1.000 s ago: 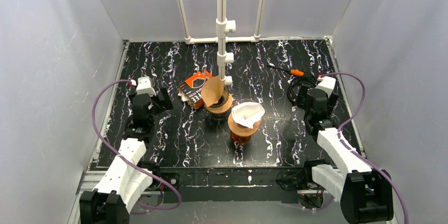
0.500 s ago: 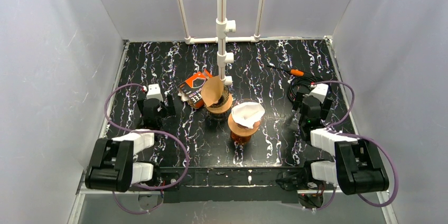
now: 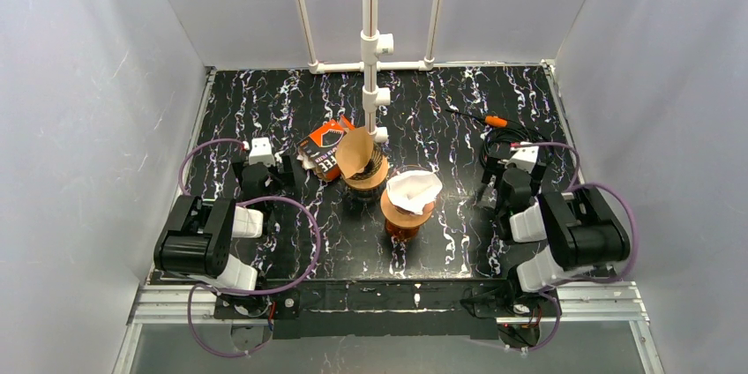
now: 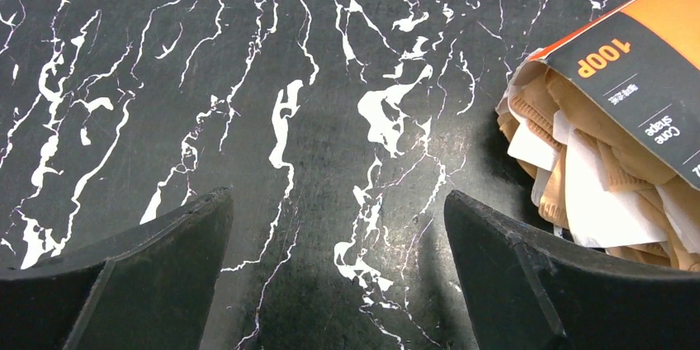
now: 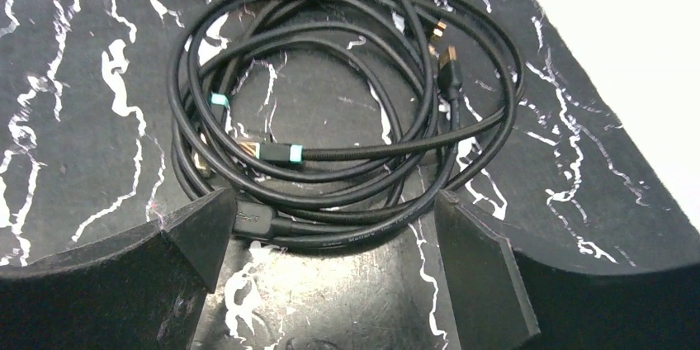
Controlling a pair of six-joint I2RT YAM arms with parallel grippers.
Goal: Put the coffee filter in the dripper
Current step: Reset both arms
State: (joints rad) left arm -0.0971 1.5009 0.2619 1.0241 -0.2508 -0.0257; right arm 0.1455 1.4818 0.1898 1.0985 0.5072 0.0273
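Filter (image 3: pixel 413 189): white, sits in dripper (image 3: pixel 404 220) | left gripper (image 4: pixel 337 201): 9 o'clock of dripper, wide open, empty | right gripper (image 5: pixel 334 201): 3 o'clock, wide open, empty, cable (image 5: pixel 330 119) just ahead

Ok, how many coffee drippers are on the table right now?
2. The rear dripper, by the orange filter box, holds a brown filter; the front dripper, just right of it, holds a white filter. None seem hidden.

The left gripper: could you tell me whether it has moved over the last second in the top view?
Yes. The left gripper has moved down, closer to the table; the orange filter box has stayed put. Its jaws stand open.
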